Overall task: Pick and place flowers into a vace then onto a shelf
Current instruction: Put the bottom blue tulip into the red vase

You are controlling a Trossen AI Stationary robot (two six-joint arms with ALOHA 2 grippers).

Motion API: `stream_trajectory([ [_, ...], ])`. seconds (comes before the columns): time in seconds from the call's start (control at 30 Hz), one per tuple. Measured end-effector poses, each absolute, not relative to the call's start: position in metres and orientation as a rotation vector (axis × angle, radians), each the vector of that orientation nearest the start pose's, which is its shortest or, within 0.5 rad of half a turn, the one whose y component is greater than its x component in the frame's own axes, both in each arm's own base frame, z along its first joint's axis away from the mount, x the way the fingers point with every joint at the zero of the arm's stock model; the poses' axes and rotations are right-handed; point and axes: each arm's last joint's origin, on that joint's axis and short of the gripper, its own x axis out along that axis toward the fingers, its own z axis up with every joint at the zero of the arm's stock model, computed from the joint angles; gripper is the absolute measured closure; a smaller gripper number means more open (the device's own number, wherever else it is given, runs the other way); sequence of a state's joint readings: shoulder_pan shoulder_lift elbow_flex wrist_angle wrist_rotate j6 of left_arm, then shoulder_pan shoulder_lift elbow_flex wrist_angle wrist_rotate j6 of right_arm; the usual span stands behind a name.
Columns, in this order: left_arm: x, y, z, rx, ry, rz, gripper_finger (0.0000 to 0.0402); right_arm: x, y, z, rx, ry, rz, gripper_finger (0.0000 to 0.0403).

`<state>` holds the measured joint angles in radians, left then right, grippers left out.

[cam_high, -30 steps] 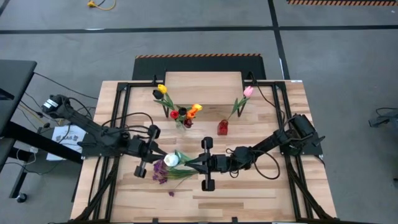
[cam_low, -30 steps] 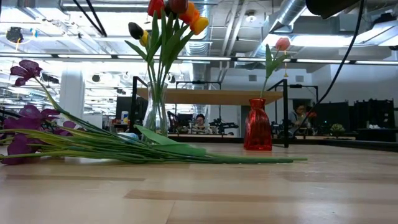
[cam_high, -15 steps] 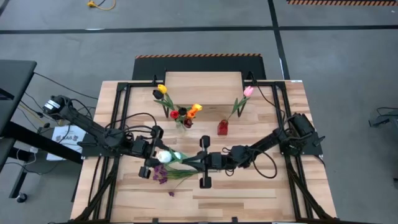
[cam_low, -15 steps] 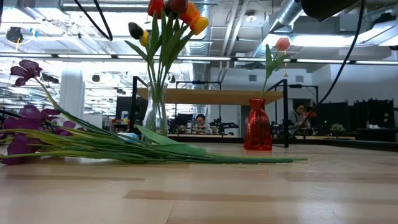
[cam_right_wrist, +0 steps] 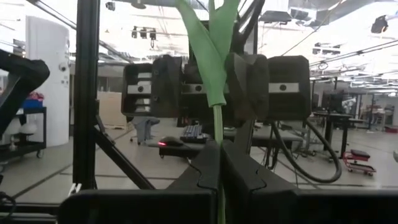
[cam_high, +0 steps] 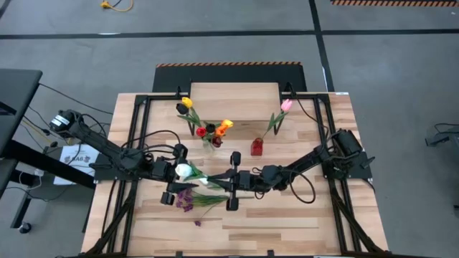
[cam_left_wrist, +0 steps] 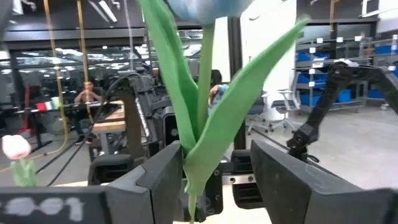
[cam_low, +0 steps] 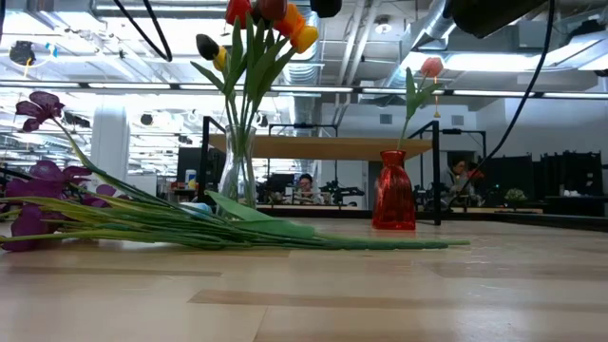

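Already off the worktop (cam_high: 287,215) a second ago, a white tulip (cam_high: 184,171) stands between the spread left fingers (cam_left_wrist: 168,180) while the right fingers (cam_right_wrist: 214,174) pinch its stem, probably a handover.

Glossy red glass vase (cam_low: 393,191); pale wood tabletop (cam_low: 380,285)

Purple sprigs (cam_low: 38,171) flat on the tabletop (cam_low: 380,294), tulips (cam_low: 256,28) (upright) in a glass vase (cam_low: 237,176).

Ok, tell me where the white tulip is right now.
In the high view the white tulip is mid-table, between the left gripper and right gripper, just in front of the glass vase.
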<state>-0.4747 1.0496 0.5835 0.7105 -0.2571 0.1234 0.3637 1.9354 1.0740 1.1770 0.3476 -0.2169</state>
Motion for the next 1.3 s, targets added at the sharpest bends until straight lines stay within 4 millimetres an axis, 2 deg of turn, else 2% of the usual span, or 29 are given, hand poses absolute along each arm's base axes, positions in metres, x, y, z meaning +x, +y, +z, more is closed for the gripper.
stream_trajectory([
  [0.13, 0.206, -0.096, 0.299, 0.031, -0.233, -0.155, 0.0232, 0.386, 0.137, 0.232, -0.108, -0.289, -0.014, 0.0402],
  [0.23, 0.206, -0.096, 0.299, 0.03, -0.23, -0.139, 0.0257, 0.387, 0.137, 0.231, -0.112, -0.279, -0.012, 0.0396],
  [0.5, 0.207, -0.096, 0.295, 0.058, -0.199, -0.139, 0.0386, 0.387, 0.136, 0.231, -0.132, -0.273, -0.012, 0.0359],
  [0.8, 0.209, -0.093, 0.278, 0.094, -0.017, -0.064, 0.0396, 0.385, 0.143, 0.231, -0.184, -0.274, -0.003, 0.0307],
  [0.97, 0.211, -0.091, 0.268, 0.053, 0.076, -0.143, 0.0399, 0.385, 0.142, 0.23, -0.185, -0.27, -0.009, 0.0272],
  [1.3, 0.21, -0.094, 0.265, 0.038, 0.115, -0.263, 0.0399, 0.395, 0.128, 0.223, -0.166, -0.164, -0.024, 0.0212],
])
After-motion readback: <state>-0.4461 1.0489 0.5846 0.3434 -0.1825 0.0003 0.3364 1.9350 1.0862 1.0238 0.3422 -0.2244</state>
